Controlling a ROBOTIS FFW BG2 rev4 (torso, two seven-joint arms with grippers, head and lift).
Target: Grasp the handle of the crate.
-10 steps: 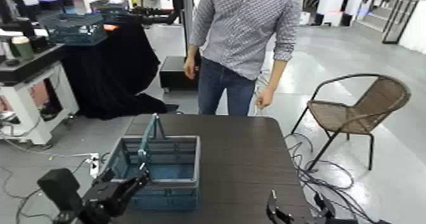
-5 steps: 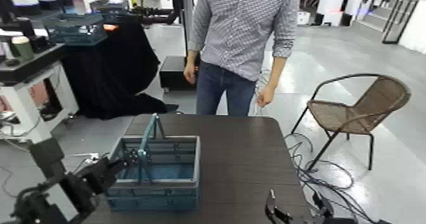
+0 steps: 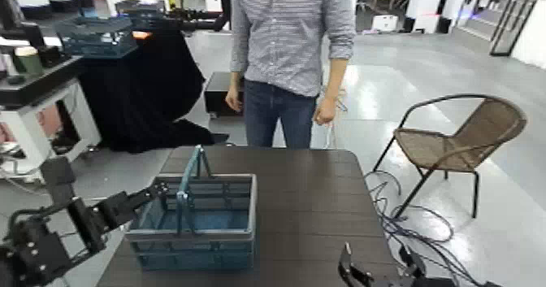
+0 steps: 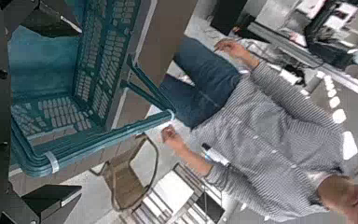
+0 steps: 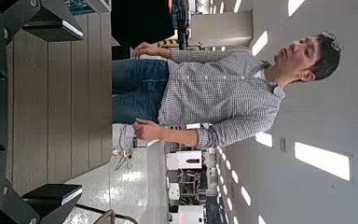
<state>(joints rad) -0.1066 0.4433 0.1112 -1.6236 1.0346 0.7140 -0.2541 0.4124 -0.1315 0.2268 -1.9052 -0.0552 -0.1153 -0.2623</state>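
The blue-grey crate (image 3: 199,221) stands on the left part of the dark table (image 3: 309,201). Its thin teal handle (image 3: 188,184) arches upright over its left side. My left gripper (image 3: 156,191) is open and empty. It hovers just left of the crate's left rim, close to the handle but apart from it. The left wrist view shows the crate (image 4: 84,65) and handle (image 4: 103,147) between the spread fingers (image 4: 54,200). My right gripper (image 3: 351,271) is open and empty, low at the table's near right edge, with its fingers (image 5: 51,196) apart over the bare table.
A person (image 3: 288,54) stands at the table's far edge. A wicker chair (image 3: 459,140) stands to the right, with cables (image 3: 406,221) on the floor. A darker blue crate (image 3: 96,34) sits on a black-draped table at the back left. A white stand (image 3: 36,103) is at the left.
My left arm has swung left and back, from the crate's near left corner out to beside its left rim. The person has stepped to the left.
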